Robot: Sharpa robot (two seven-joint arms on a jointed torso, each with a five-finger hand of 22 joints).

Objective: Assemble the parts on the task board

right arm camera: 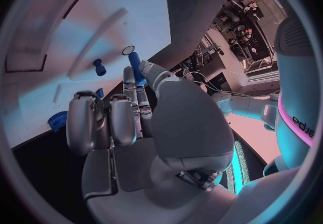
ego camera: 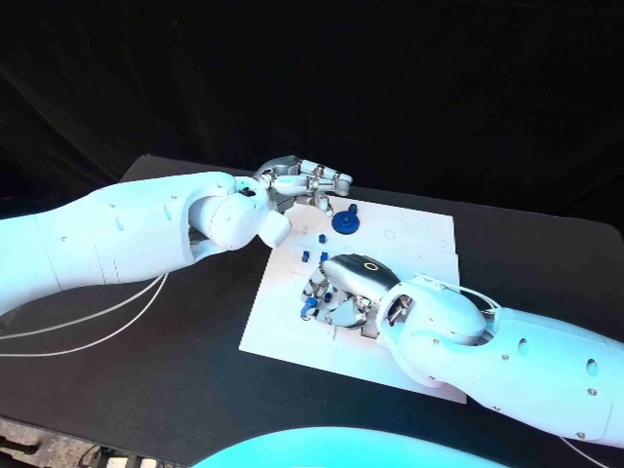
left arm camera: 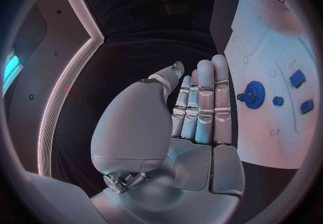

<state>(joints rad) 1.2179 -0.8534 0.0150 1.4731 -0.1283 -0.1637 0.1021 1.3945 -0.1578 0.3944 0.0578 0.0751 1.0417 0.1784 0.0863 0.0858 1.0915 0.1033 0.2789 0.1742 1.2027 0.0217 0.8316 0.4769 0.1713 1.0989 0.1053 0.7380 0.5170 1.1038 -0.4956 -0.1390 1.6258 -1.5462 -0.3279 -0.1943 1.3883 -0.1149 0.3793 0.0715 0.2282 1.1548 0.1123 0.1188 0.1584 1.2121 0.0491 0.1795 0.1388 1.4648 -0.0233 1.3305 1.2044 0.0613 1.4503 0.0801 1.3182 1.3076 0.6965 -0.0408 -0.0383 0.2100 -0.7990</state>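
The white task board (ego camera: 410, 229) lies in the middle of the black table. My right hand (ego camera: 347, 285) hovers low over the board's near left part and pinches a short blue peg (right arm camera: 137, 64) between thumb and a finger, close to a small round hole (right arm camera: 128, 49). My left hand (ego camera: 301, 182) hangs by the board's far left corner, holding nothing, with its fingers (left arm camera: 202, 100) straight and side by side. A blue gear (ego camera: 344, 223) sits on the board just right of the left hand. Small blue parts (ego camera: 322, 255) stand between the gear and the right hand.
The board has a rectangular recess (right arm camera: 40, 25) and a long slot (right arm camera: 101, 33) beneath the right hand. White cables (ego camera: 88, 327) trail over the table (ego camera: 185, 322) at the near left. Bare board lies to the right (ego camera: 425, 249).
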